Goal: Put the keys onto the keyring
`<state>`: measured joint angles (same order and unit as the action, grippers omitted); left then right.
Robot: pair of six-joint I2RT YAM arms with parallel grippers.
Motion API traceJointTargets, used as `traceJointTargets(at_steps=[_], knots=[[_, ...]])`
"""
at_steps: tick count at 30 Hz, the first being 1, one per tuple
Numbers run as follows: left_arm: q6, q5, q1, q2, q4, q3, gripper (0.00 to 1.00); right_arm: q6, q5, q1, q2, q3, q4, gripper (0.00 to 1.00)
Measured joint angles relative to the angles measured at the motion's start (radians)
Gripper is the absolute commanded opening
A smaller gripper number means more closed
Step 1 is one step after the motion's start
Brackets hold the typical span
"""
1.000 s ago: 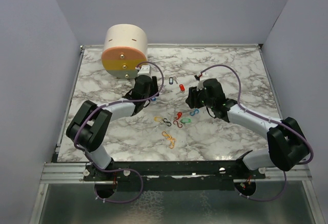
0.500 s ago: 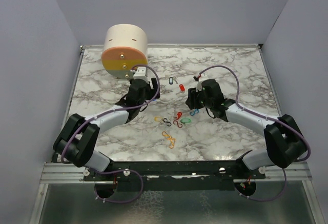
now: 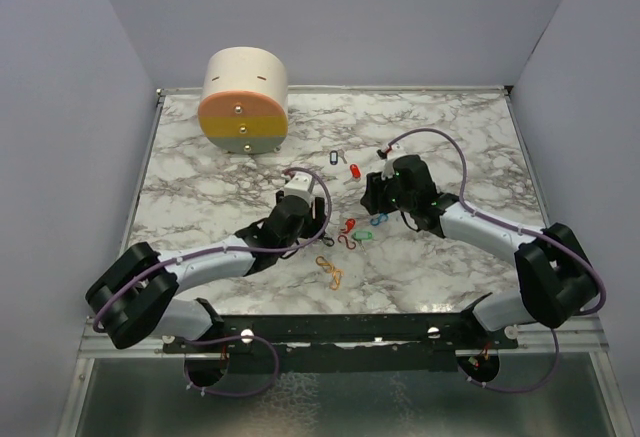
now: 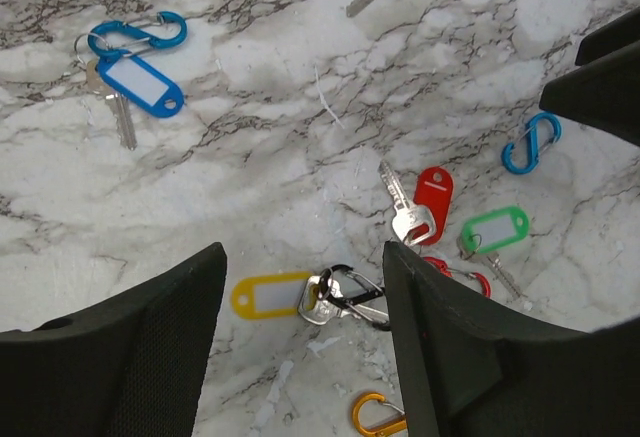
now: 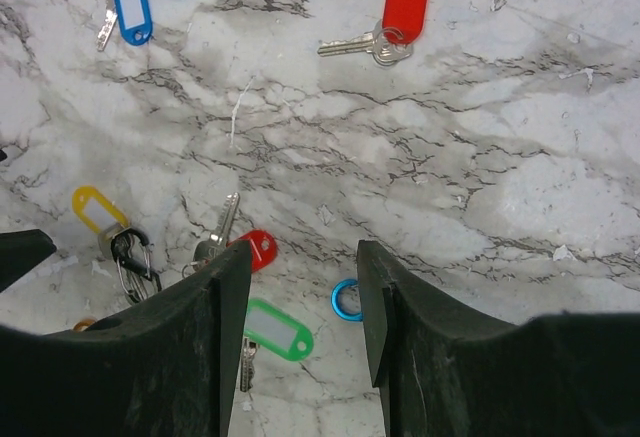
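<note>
Several keys with coloured tags and carabiner clips lie loose on the marble table (image 3: pixel 200 177). My left gripper (image 4: pixel 302 257) hangs open just above a yellow-tagged key (image 4: pixel 270 295) that lies hooked on a black carabiner keyring (image 4: pixel 352 297). An orange clip (image 4: pixel 378 415) lies nearer me. My right gripper (image 5: pixel 303 257) is open over a blue clip (image 5: pixel 345 300) and a green tag (image 5: pixel 278 330), with a red-tagged key (image 5: pixel 258 249) by its left finger. In the top view the left gripper (image 3: pixel 305 219) and the right gripper (image 3: pixel 375 197) flank the cluster (image 3: pixel 352 234).
A big cream-and-orange cylinder (image 3: pixel 245 102) stands at the back left. A blue-tagged key with a blue carabiner (image 4: pixel 130 77) and another red-tagged key (image 5: pixel 405 2) lie farther back. Orange clips (image 3: pixel 330 272) lie toward the near edge. Grey walls enclose the table.
My left arm has swung from beside the cylinder back toward the near side and now hangs over the key cluster. The right arm has stayed put.
</note>
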<state>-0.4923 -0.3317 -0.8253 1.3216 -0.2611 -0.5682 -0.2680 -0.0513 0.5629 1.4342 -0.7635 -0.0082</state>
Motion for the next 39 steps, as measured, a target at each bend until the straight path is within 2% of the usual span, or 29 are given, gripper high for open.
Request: traceJointTargets(at_steps=[10, 21, 32, 39], knots=[[-0.007, -0.072, -0.069, 0.007, 0.026, 0.045, 0.62, -0.016, -0.021, 0.022, -0.018, 0.032, -0.019, 0.46], [-0.005, -0.082, -0.093, 0.079, 0.006, 0.048, 0.46, -0.016, -0.021, 0.025, -0.018, 0.032, -0.033, 0.46], [0.014, -0.081, -0.093, 0.158, -0.029, 0.037, 0.44, -0.016, -0.021, 0.027, -0.018, 0.034, -0.039, 0.46], [0.022, -0.08, -0.093, 0.186, -0.044, 0.024, 0.36, -0.016, -0.021, 0.027, -0.019, 0.037, -0.044, 0.46]])
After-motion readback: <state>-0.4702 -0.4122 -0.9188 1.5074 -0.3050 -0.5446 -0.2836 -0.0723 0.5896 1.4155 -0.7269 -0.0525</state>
